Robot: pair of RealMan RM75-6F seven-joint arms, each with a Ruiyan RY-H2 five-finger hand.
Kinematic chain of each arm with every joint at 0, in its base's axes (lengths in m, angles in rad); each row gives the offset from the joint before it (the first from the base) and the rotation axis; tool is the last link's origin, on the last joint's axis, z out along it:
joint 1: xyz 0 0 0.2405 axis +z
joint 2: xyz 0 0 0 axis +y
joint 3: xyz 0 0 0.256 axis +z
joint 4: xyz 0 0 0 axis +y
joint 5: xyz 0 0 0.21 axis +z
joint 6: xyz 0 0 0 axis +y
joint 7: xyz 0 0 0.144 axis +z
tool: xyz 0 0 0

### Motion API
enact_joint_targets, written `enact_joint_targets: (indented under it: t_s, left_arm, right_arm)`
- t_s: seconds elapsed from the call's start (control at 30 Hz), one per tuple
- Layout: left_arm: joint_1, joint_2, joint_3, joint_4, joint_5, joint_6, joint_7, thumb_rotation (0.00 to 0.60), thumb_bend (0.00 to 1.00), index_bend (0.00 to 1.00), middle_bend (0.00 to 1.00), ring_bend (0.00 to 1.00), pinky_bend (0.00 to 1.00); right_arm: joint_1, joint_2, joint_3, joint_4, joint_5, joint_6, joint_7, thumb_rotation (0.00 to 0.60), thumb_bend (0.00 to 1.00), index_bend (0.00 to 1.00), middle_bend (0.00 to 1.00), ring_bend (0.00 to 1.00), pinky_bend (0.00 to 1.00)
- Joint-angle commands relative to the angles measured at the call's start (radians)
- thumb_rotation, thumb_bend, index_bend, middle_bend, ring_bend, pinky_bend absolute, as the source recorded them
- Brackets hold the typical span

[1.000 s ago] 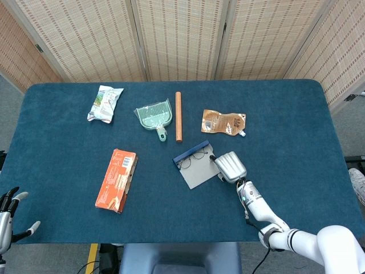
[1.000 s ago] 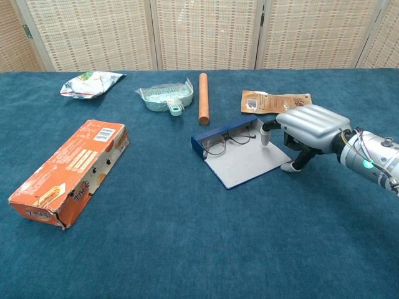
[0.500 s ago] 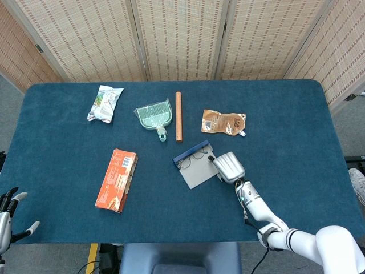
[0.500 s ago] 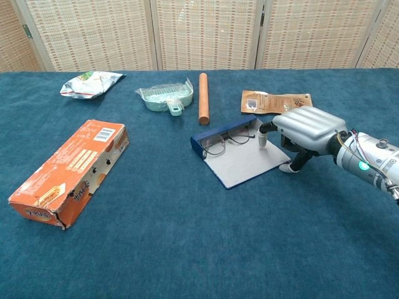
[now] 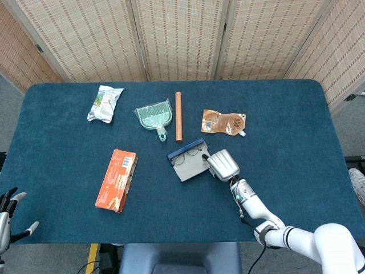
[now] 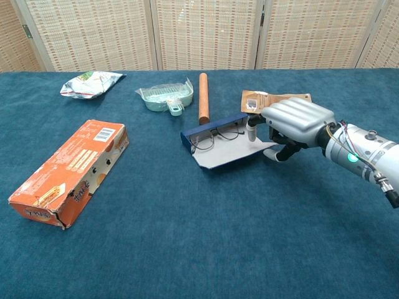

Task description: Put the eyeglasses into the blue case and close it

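Observation:
The blue case [image 5: 185, 149] [image 6: 211, 128] lies open at mid-table, its grey lid [image 5: 191, 169] [image 6: 229, 156] spread toward me. The eyeglasses [image 5: 191, 156] [image 6: 215, 135] lie inside against the blue wall. My right hand [image 5: 223, 164] [image 6: 294, 121] is at the lid's right edge, fingers on top and thumb [image 6: 272, 154] under the corner, gripping it; that side is raised off the cloth. My left hand [image 5: 5, 220] hangs off the table's near left corner, fingers apart and empty, seen only in the head view.
A wooden rod [image 5: 178, 116] [image 6: 203, 97] and a green dustpan [image 5: 153, 116] [image 6: 165, 98] lie just behind the case. A brown pouch [image 5: 223, 122] [image 6: 274, 101] sits behind my right hand. An orange box [image 5: 117, 180] [image 6: 70, 169] lies left, a snack bag [image 5: 105, 103] [image 6: 90, 83] far left.
My right hand has moved left, and the case has slid left with it. The lid's right side has come up off the cloth. The left hand has stayed put.

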Motion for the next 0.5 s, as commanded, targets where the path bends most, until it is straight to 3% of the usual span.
enact_joint_targets:
  t_s: [0.03,0.27,0.5]
  left_arm:
    - [-0.002,-0.001,-0.001,0.002,-0.001,-0.002,0.001,0.600,0.19,0.25,0.14,0.15,0.24]
    - [-0.005,-0.001,-0.003,0.002,-0.004,-0.008,0.004,0.600,0.19,0.25,0.14,0.15,0.24]
    - [0.000,0.001,-0.002,0.004,-0.009,-0.005,0.000,0.600,0.19,0.25,0.14,0.15,0.24]
  right_arm:
    - [0.007,-0.003,0.007,-0.004,-0.005,0.002,-0.001,0.600,0.38,0.39,0.98,1.00,0.98]
    - [0.034,-0.035,0.028,0.014,-0.006,-0.007,-0.001,0.600,0.40,0.42,0.98,1.00,0.98]
    - [0.031,-0.048,0.018,0.034,-0.020,0.004,0.014,0.600,0.51,0.70,1.00,1.00,0.99]
